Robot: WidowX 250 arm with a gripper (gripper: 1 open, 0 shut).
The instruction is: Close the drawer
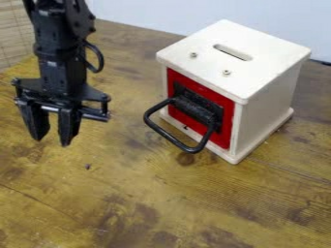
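The drawer (203,108) sits right of centre in the frame, its red front set in a white box (258,77) on the wooden surface (155,194). A black loop handle (175,126) juts from the front toward the lower left, its lowest corner close to the surface. How far the drawer stands out from the box is hard to judge from this angle; the red front looks nearly flush, so little travel may be left.

The gripper (48,128) hangs at the left of the frame, well apart from the handle, pointing down. Its fingers (68,126) are released, spread with a plain gap between them and nothing held.

The main risk is the push itself. The box looks light and is not visibly fixed down, so a shove on the handle or front may slide or turn the whole box toward the upper right instead of seating the drawer. A push off the centre line would twist it. The spread fingers could also snag inside the loop, and any pull away would then drag the drawer further out. Coming in too low risks scraping the surface.
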